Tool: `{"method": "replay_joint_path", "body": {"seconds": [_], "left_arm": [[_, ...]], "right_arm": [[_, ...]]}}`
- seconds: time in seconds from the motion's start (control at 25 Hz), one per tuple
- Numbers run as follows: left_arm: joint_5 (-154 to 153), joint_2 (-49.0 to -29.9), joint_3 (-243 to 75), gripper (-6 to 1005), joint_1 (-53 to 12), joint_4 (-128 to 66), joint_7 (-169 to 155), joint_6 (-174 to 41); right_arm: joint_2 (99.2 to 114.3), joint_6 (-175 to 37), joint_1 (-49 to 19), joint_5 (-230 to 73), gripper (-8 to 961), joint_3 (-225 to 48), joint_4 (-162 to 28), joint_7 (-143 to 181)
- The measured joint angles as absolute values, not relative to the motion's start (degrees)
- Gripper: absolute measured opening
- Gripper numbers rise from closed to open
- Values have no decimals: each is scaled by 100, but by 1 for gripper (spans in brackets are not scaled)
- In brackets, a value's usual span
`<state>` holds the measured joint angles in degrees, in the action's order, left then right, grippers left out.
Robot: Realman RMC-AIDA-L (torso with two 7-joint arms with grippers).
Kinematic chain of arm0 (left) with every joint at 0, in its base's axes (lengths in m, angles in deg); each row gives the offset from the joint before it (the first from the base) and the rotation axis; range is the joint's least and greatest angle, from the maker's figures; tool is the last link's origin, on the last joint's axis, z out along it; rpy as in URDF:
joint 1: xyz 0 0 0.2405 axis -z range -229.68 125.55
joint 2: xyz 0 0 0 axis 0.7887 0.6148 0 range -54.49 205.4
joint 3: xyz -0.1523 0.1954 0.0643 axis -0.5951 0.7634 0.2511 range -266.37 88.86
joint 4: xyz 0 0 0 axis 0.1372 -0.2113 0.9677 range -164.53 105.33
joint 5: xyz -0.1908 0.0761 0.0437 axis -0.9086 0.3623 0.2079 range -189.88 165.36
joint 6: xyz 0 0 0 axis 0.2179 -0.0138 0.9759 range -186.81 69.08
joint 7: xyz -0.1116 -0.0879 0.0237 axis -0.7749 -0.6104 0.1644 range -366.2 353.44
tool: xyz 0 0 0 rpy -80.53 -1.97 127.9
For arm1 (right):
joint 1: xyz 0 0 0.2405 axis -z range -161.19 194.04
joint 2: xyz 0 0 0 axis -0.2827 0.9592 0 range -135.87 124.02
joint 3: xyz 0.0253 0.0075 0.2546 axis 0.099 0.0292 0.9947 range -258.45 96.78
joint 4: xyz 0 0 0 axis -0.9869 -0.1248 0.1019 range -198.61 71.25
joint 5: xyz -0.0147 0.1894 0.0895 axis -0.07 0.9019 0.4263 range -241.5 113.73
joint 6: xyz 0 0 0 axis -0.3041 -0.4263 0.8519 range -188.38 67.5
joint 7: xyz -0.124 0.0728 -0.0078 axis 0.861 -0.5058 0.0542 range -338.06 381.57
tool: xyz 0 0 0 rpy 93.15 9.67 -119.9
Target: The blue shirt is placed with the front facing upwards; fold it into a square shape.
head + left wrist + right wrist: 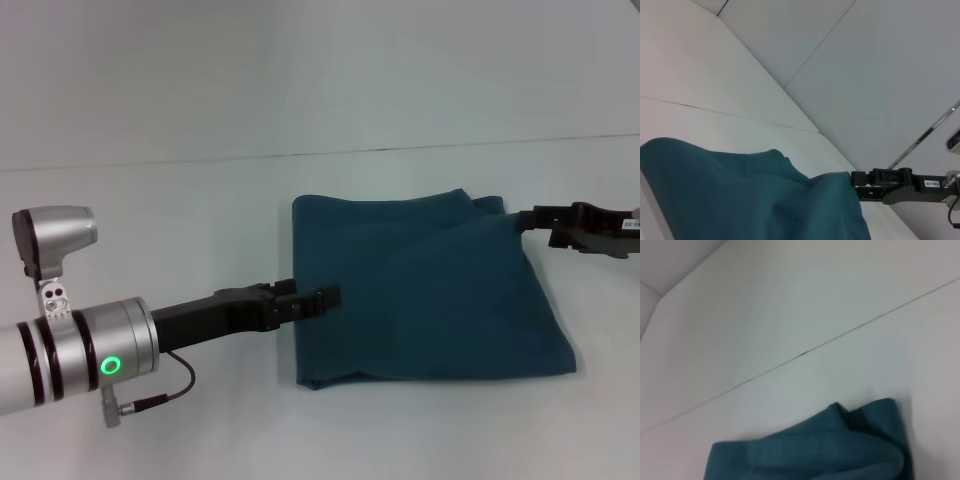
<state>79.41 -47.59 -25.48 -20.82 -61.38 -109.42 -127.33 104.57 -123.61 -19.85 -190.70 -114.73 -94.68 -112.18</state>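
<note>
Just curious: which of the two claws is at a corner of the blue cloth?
The right gripper is open at the blue shirt's far right corner. The left gripper only reaches over the shirt's left edge.

blue shirt (430,290): plain dark teal | table (150,220): white | grippers: black

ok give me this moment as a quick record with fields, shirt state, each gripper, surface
shirt: blue shirt lies folded into a roughly square block, no lettering showing
left gripper: left gripper at the shirt's left edge, about halfway along it
right gripper: right gripper at the shirt's far right corner, where the cloth peaks up toward it
surface: white table, a thin seam line across the far part
</note>
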Motion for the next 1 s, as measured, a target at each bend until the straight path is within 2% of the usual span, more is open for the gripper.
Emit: {"method": "replay_joint_path", "body": {"seconds": [0.24,0.6,0.8,1.0], "left_arm": [[7944,-4746,-2539,908,-2062,-6156,-10893,-12709],[8095,-4721,-2557,906,-2051,-6177,-10776,-12639],[8224,-4713,-2558,905,-2051,-6186,-10762,-12636],[8238,-4714,-2565,904,-2051,-6208,-10750,-12636]], "right_arm": [[10450,-12204,-2055,-19061,739,-11348,-9425,-11539],[10597,-12037,-2223,-18853,726,-11248,-9096,-11663],[10762,-11674,-2271,-18812,698,-11248,-9032,-11658],[10847,-11473,-2279,-18463,669,-11273,-9031,-11499]]}}
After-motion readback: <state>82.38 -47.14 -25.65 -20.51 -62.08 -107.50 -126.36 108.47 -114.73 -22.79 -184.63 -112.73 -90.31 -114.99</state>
